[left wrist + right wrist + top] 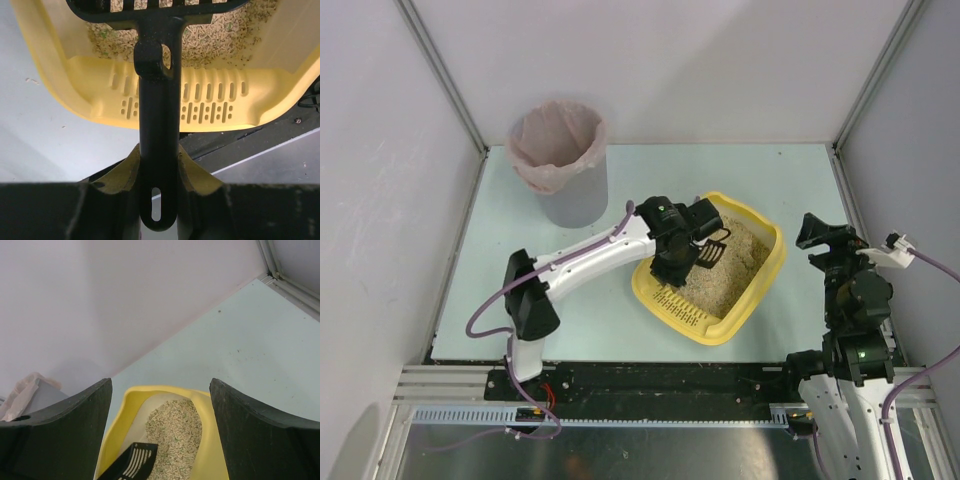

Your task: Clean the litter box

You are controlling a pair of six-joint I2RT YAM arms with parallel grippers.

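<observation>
1. Over the litter box (pixel 752 300), close to its slotted grille edge, the left gripper (pixel 159 160) is clamping the handle of a black slotted scoop (pixel 159 100), with the fingers pinching both sides of the handle.
2. The scoop head is hanging over the beige litter (pixel 738 255) inside the litter box. I cannot tell whether it is touching the litter or carrying anything.
3. The litter box is sitting on the bench (pixel 770 180), turned at an angle, with the grille end toward the arm bases.
4. The right gripper (pixel 160 390) is hovering off the right side of the litter box. Its jaws are standing wide apart, it is gripping nothing, and its camera is looking across the litter.
5. The grey pink-lined bin (pixel 560 160) is standing well apart from the litter box, off its far left corner.
6. Judging the step: this is looking like the scooping stage, with the tool in hand and the head over the litter. Nothing is reading as dumped yet.
7. Judging the next move, it is calling for:
   - pushing the scoop head down into the litter;
   - raking through it and lifting level so loose grains are falling through the slots back into the litter box;
   - carrying the load out past the far left rim of the litter box toward the bin.
8. The right arm is looking free to steady the litter box rim if the box starts sliding.
</observation>
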